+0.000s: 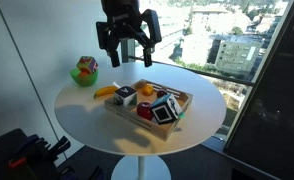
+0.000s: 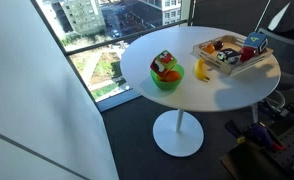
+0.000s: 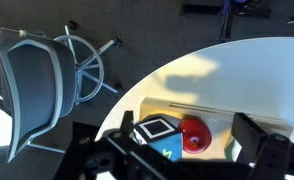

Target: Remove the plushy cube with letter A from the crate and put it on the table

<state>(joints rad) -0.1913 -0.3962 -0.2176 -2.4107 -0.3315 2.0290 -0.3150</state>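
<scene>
The light-wood crate [image 1: 180,98] stands on the round white table [image 1: 82,115]; both also show in an exterior view, the crate [image 2: 209,52] and the table [image 2: 222,95]. A small white cube with dark markings [image 1: 124,96], the plushy cube with letter A as far as I can tell, sits in the crate's end nearest the banana. In the wrist view a white-green bit [image 3: 236,148] beside the red ball may be it, partly hidden by a finger. My gripper [image 1: 127,52] hangs open and empty well above the crate; the wrist view [image 3: 172,142] looks down between its fingers.
The crate also holds a larger black-and-white framed cube [image 1: 165,111] [image 3: 159,127] and a red ball [image 3: 194,135]. A banana [image 1: 105,91] lies beside the crate. A green bowl [image 2: 167,80] holds a multicoloured cube [image 1: 85,68]. An office chair [image 3: 37,75] stands on the floor.
</scene>
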